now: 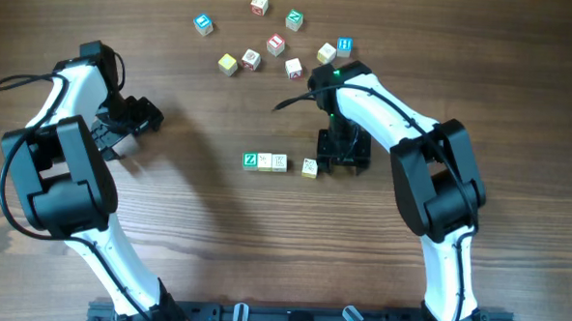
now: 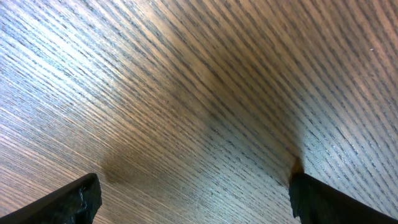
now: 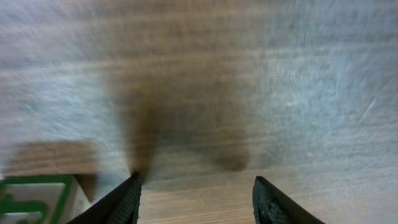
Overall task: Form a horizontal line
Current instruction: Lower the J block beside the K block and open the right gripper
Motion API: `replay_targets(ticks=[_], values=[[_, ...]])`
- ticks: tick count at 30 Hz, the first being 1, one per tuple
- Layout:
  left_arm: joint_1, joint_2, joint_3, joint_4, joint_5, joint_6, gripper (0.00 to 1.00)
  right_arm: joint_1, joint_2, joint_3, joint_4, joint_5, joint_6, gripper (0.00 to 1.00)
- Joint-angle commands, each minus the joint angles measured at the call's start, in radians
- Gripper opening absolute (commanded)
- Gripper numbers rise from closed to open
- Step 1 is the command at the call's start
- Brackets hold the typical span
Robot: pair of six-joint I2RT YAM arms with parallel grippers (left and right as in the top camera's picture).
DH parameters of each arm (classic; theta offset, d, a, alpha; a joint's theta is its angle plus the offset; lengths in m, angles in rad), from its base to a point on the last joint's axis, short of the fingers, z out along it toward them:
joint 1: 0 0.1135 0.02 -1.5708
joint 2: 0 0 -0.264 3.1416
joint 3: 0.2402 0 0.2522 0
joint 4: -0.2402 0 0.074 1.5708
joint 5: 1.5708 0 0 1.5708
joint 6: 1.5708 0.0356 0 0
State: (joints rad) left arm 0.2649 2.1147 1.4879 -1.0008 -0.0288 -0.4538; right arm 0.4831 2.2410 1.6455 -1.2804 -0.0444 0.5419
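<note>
fingers [image 3: 124, 202] of my right claw [image 3: 196, 199] stand spread, empty, beside the line [image 1: 265, 162] mid-table. its end cube [image 1: 310, 167] sits askew past a gap, probably the blur by my finger, needing a nudge. left claw [image 2: 193, 199] hangs spread toward the left edge.

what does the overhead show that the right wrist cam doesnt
Only overhead: the horizontal line starting with the green Z cube, a fourth cube slightly off its end, the loose cubes beyond, and the left gripper. Only right wrist: a close green-edged cube face. Both: the right gripper, open, over the wooden table.
</note>
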Motion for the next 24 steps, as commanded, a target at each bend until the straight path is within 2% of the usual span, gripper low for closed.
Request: replay_targets(ticks=[1, 4, 5, 7, 8, 9, 10, 11, 16, 19, 21, 24], values=[[0.006, 0.021, -0.012, 0.003, -0.032, 0.001, 1.00, 0.003, 0.013, -0.068, 0.036, 0.002, 0.008, 0.99], [0.006, 0.021, -0.012, 0.003, -0.032, 0.001, 1.00, 0.003, 0.013, -0.069, 0.060, -0.064, 0.007, 0.97], [0.006, 0.021, -0.012, 0.003, -0.032, 0.001, 1.00, 0.003, 0.013, -0.069, 0.060, -0.065, 0.007, 0.82], [0.006, 0.021, -0.012, 0.003, -0.032, 0.001, 1.00, 0.003, 0.013, -0.069, 0.060, -0.066, 0.007, 0.63], [0.006, 0.021, -0.012, 0.003, -0.032, 0.001, 1.00, 0.003, 0.013, -0.069, 0.060, -0.071, 0.008, 0.46], [0.006, 0.021, -0.012, 0.003, -0.032, 0.001, 1.00, 0.003, 0.013, -0.069, 0.061, -0.092, 0.008, 0.38], [0.006, 0.021, -0.012, 0.003, -0.032, 0.001, 1.00, 0.003, 0.013, -0.069, 0.060, -0.118, 0.008, 0.26], [0.006, 0.021, -0.012, 0.003, -0.032, 0.001, 1.00, 0.003, 0.013, -0.069, 0.060, -0.119, 0.007, 0.24], [0.006, 0.021, -0.012, 0.003, -0.032, 0.001, 1.00, 0.003, 0.013, -0.069, 0.062, -0.158, 0.008, 0.24], [0.006, 0.021, -0.012, 0.003, -0.032, 0.001, 1.00, 0.003, 0.013, -0.069, 0.062, -0.241, 0.007, 0.23], [0.006, 0.021, -0.012, 0.003, -0.032, 0.001, 1.00, 0.003, 0.013, -0.069, 0.060, -0.305, 0.008, 0.16], [0.006, 0.021, -0.012, 0.003, -0.032, 0.001, 1.00, 0.003, 0.013, -0.069, 0.071, -0.333, 0.011, 0.13]])
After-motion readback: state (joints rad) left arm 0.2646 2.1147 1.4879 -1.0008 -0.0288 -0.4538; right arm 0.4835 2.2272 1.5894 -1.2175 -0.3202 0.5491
